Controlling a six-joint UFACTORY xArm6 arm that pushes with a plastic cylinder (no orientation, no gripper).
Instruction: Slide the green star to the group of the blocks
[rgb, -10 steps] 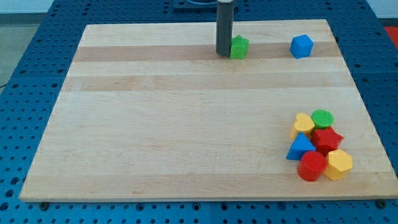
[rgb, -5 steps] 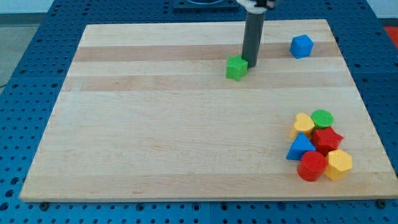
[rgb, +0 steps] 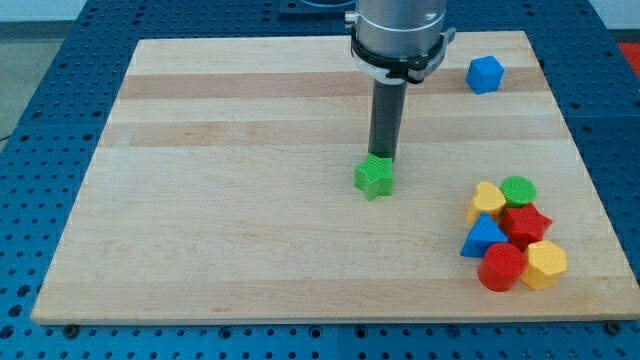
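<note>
The green star (rgb: 374, 177) lies near the middle of the wooden board (rgb: 230, 210). My tip (rgb: 383, 158) touches the star's upper right edge, on the side toward the view's top. The group of blocks sits at the lower right: a yellow block (rgb: 488, 199), a green round block (rgb: 518, 189), a red star (rgb: 526, 223), a blue triangular block (rgb: 484, 238), a red block (rgb: 500, 268) and a yellow block (rgb: 545, 264). The star is well left of and a little above the group.
A blue block (rgb: 485, 74) lies alone near the board's top right corner. The arm's grey wrist (rgb: 400, 30) hangs over the board's top middle. The board rests on a blue perforated table (rgb: 40, 110).
My tip went from the star's left to its upper right, then down the view. The green star slid from the top edge down toward the board's middle.
</note>
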